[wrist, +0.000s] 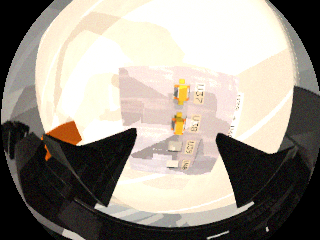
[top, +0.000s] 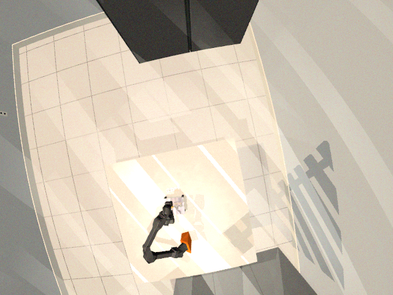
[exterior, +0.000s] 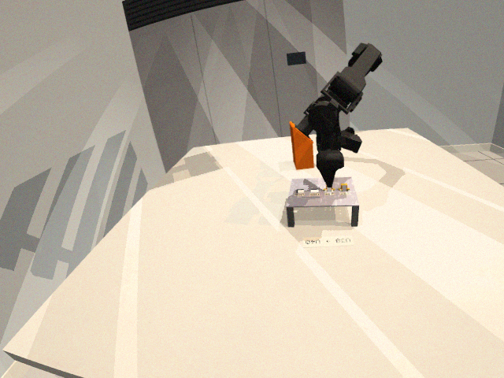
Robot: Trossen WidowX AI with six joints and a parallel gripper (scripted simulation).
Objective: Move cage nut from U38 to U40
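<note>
Gripper (top: 167,206) (exterior: 329,186) (wrist: 177,134) open, jaws spread wide, nothing between them. Pointing down over the rail plate (top: 181,208) (exterior: 321,201) (wrist: 145,95), right of centre in the exterior view. Task nut (exterior: 329,189) (wrist: 178,124) sits in U38, mid-frame in wrist view. Other nut (exterior: 344,187) (wrist: 182,92) is in U37, just above it there. U40 hole (wrist: 172,164) is empty, lower down, past U39. Fingertip height over the plate looks small in exterior, but can't confirm clearance. Orange block (top: 185,241) (exterior: 302,152) (wrist: 65,134) is at wrist-view left.
</note>
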